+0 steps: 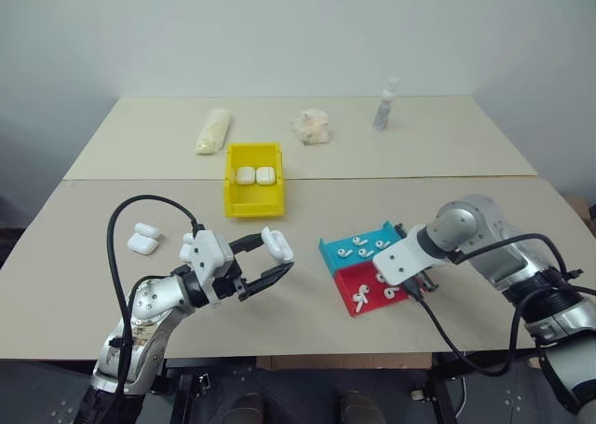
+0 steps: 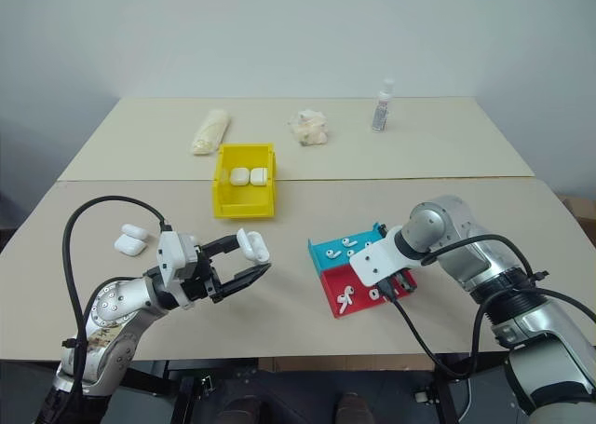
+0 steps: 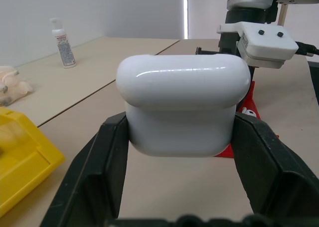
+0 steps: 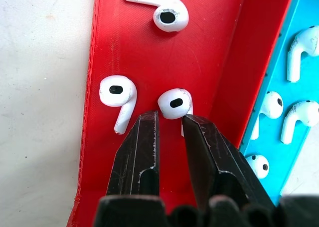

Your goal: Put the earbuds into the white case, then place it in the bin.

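We see the left gripper [image 1: 270,264] clamped on the glossy white case [image 1: 277,243] above a beige table [image 1: 307,303]; the yellow plastic bin [image 1: 253,200] holds 2 cases; the right gripper's [image 4: 170,122] narrowly parted fingers straddle a white earbud [image 4: 175,104] in the red tray [image 4: 144,52].

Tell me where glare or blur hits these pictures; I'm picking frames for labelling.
Left wrist view: a bright streak of glare on the white case, the yellow bin soft at the edge. Right wrist view: earbuds sharp in the red tray.
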